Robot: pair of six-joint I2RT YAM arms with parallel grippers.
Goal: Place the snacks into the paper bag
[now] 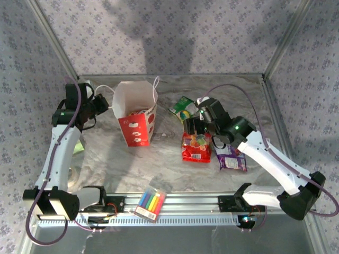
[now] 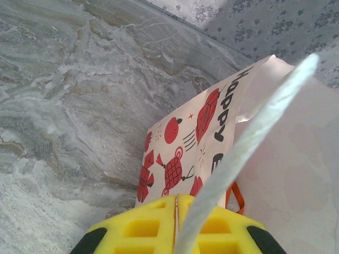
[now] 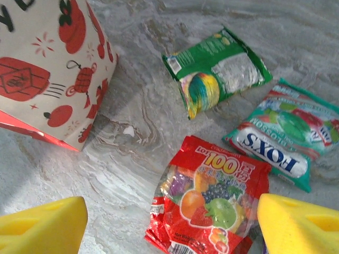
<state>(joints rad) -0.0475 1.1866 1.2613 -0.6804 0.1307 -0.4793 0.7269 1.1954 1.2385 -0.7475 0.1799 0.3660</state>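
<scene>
Looking down into the paper bag (image 1: 136, 129), can you tell what is in it?

Not really. Its mouth stands open, and a smudge of orange-yellow shows low inside by the front wall, too small to name. From the left wrist, a thin orange strip (image 2: 236, 194) sits against the bag's printed wall. I cannot tell what it is.

What is hidden or cut off?

From overhead, the teal packet (image 3: 280, 143) lies under the right arm (image 1: 265, 153). The right wrist camera shows it, with its far end running off the frame. That arm also covers part of the purple packet (image 1: 231, 159).

And the grippers?

The left gripper (image 2: 176, 200) is closed on the white string handle (image 2: 254, 132) at the bag's left side. The right gripper (image 3: 170, 211) stands wide, holding nothing, above the red packet (image 3: 212, 196).

Where does everything lie?

On the table (image 1: 159, 164), right of the bag and apart from it. The green packet (image 3: 217, 74) is farthest back, the teal one is beside it, the red is nearer, and the purple is just right of the red. A box of markers (image 1: 151, 203) rests at the near edge, between the arm bases.
</scene>
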